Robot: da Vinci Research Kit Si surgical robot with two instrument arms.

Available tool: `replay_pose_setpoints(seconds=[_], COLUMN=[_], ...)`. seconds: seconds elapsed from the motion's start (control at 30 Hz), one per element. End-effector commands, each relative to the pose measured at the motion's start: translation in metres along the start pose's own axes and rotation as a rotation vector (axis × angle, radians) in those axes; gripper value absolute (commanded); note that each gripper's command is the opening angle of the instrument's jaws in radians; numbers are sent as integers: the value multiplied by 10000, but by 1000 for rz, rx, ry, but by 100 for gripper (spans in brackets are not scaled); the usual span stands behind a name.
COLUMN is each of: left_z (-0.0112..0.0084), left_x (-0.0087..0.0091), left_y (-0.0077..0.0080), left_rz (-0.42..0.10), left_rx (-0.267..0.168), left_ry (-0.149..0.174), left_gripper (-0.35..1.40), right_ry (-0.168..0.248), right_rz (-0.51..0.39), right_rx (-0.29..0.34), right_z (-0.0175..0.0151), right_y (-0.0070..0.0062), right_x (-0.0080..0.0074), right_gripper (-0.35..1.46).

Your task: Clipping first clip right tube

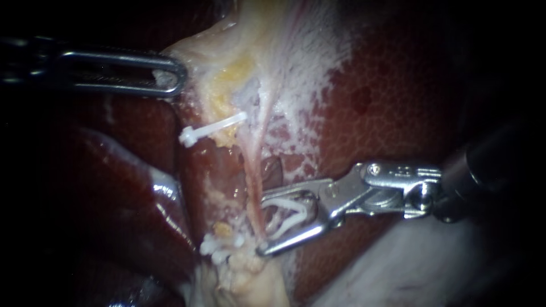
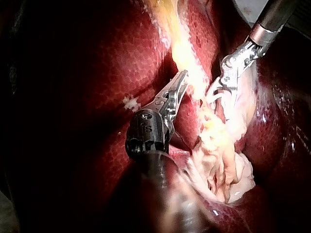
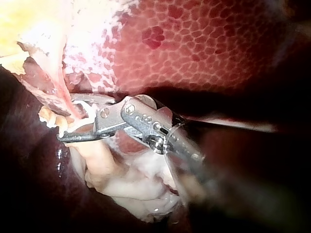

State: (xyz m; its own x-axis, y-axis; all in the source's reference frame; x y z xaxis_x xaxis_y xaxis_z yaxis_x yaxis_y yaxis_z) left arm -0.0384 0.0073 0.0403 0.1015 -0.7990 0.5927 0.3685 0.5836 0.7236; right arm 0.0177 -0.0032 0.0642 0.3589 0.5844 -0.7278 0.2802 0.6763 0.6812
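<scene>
The right instrument (image 1: pixel 261 223) holds its claw wide apart, a white clip (image 1: pixel 290 213) seated between both halves, its tips either side of the right tube (image 1: pixel 254 182) over the liver (image 1: pixel 387 102). The left instrument (image 1: pixel 170 77) has its claw closed on pale tissue (image 1: pixel 196 51).
</scene>
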Motion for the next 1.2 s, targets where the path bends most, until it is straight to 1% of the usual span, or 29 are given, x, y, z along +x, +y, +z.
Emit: replay_pose_setpoints(seconds=[0.03, 0.07, 0.17, 0.3, 0.4, 0.53, 0.63, 0.93, 1.1, 1.2], left_z=[0, 0, 0, 0, 0, 0, 0, -1, -1, -1], left_x=[0, 0, 0, 0, 0, 0, 0, 0, 0, 0], left_y=[0, 0, -1, -1, -1, -1, -1, -1, -1, -1], left_rz=[0, 0, 0, 0, 0, 0, 0, 0, 0, 0], left_rx=[0, 0, 0, 0, 0, 0, 0, 0, 0, 0], left_ry=[0, 0, 0, 0, 0, 0, 0, 0, 0, 0], left_gripper=[-35, -35, -35, -35, -35, -35, -35, -35, -35, -35], right_ry=[-1, -6, -1, 15, 40, 44, 54, 43, 36, 35], right_rz=[0, 0, -1, -8, 8, 17, 45, 67, 68, 74], right_rx=[6, 11, 33, 60, 89, 115, 136, 171, 190, 190], right_z=[0, 0, 3, 11, 17, 20, 18, 10, 6, 5], right_y=[0, -1, -6, -15, -21, -26, -28, -32, -32, -30], right_x=[0, 0, 2, 5, 9, 10, 10, 6, 5, 4], right_gripper=[56, 56, 54, 54, 53, 53, 53, 46, 43, 40])
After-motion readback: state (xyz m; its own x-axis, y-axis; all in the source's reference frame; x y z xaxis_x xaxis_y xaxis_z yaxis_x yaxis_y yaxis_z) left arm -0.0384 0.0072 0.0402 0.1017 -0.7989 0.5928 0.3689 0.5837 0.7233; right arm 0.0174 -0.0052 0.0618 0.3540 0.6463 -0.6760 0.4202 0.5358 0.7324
